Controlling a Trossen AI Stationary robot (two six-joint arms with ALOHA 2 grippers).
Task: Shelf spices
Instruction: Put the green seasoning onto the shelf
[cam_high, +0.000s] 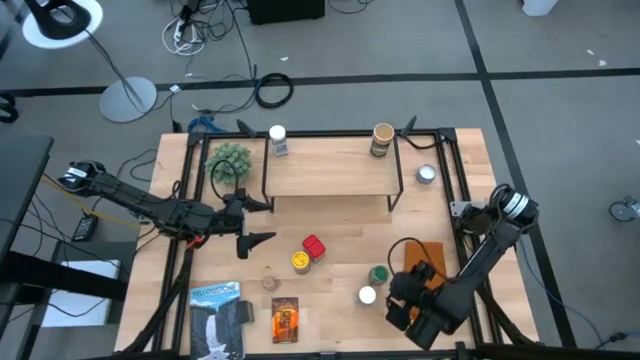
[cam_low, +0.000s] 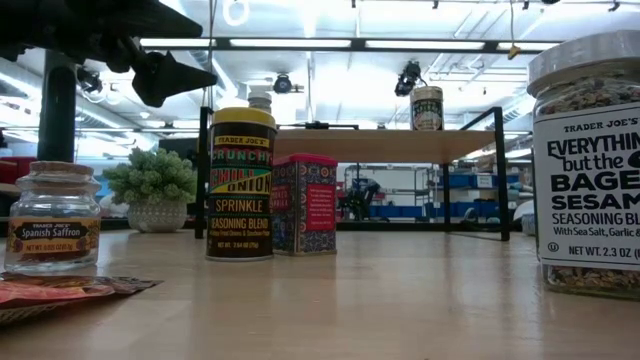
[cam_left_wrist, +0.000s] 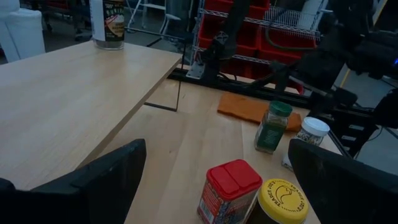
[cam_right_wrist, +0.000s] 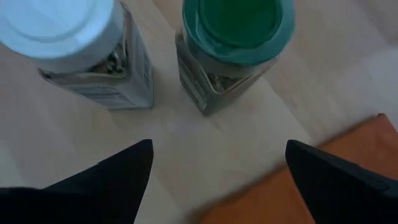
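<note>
The shelf (cam_high: 330, 172) stands at the table's far middle, with a white-lidded jar (cam_high: 277, 140) and a tan-lidded jar (cam_high: 381, 140) on its top board. A red box (cam_high: 313, 246) and a yellow-lidded jar (cam_high: 300, 261) stand on the table in front of it. My left gripper (cam_high: 257, 221) is open and empty, raised left of these two (cam_left_wrist: 217, 144). A green-lidded jar (cam_right_wrist: 233, 46) and a white-lidded jar (cam_right_wrist: 68, 43) stand near the front right. My right gripper (cam_right_wrist: 217, 144) is open above the table just right of them, touching neither.
An orange-brown cloth (cam_high: 425, 262) lies under my right arm. A small saffron jar (cam_high: 269, 283), an orange-brown packet (cam_high: 285, 318) and a blue-and-white package (cam_high: 217, 318) lie at the front left. A potted plant (cam_high: 231, 162) stands left of the shelf, a silver-lidded jar (cam_high: 427, 175) right of it.
</note>
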